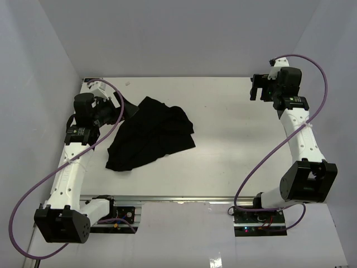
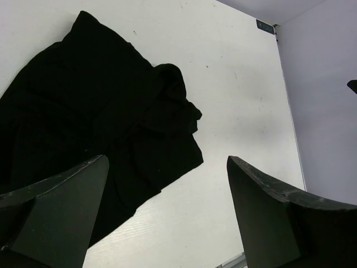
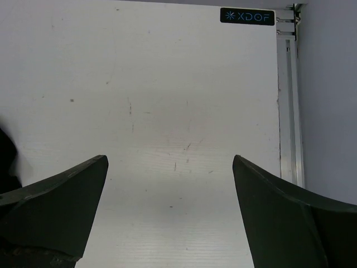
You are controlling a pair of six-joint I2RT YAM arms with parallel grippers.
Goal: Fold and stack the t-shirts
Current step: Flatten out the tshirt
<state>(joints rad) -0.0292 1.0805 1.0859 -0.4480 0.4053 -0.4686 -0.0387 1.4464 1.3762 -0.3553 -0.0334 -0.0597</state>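
White flat desk (image 1: 234,139), top view: crumpled plain black fabric t-shirt (image 1: 150,134) lies left of centre, beside left gripper (image 1: 124,109); right gripper (image 1: 257,88) is well apart, far right. Left wrist view: jaws spread, empty, above t-shirt. Right wrist view: jaws spread, empty, above desk.

light: bright, even, overhead | shadows: soft | focus: sharp, near jaws slightly blurred
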